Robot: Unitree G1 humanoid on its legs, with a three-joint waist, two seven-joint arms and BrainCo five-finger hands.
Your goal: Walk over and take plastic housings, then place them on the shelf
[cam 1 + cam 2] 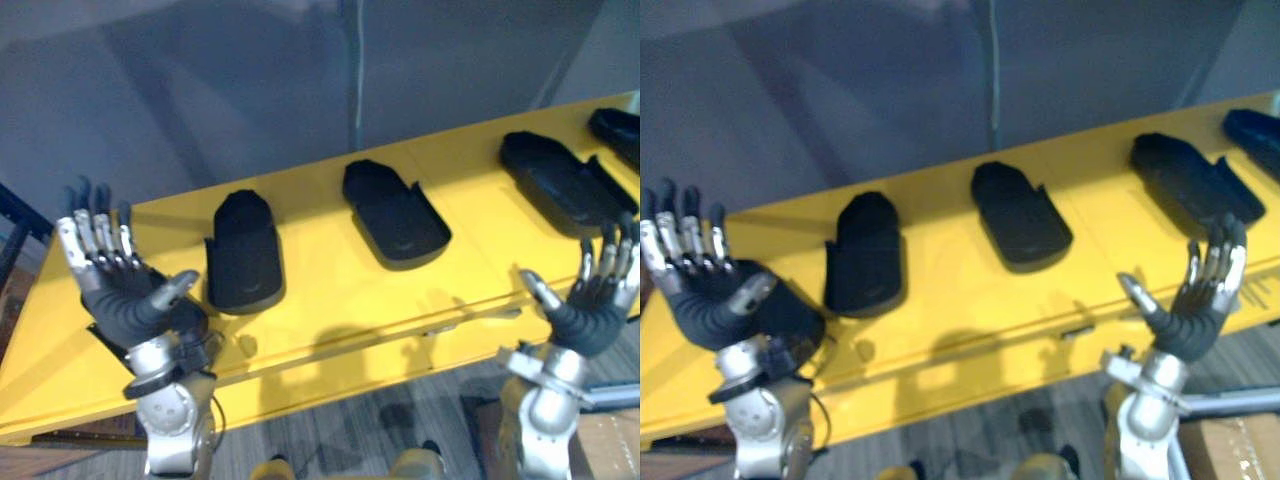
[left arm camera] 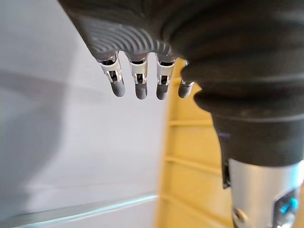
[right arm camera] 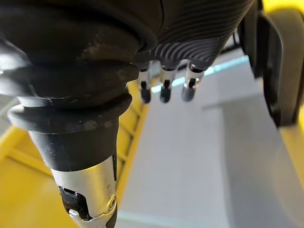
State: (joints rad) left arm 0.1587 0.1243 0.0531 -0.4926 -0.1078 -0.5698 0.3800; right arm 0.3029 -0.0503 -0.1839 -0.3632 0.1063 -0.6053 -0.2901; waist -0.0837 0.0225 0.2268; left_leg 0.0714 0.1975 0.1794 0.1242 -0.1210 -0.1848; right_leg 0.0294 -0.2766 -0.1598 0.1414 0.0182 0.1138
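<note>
Left eye view: left hand (image 1: 125, 300) fingers spread, empty; nearest housing (image 1: 243, 255) just to its right, long axis pointing away; right hand (image 1: 592, 318) likewise spread, empty.

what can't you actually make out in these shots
- Far-right housing: cut off by the left eye view's right edge; full shape unknown.
- Dark shape under the left hand: the hand covers most of it; housing or not, I cannot tell.
- Housing in the right wrist view: cut by the picture's edge, so which one it is stays unclear.
</note>
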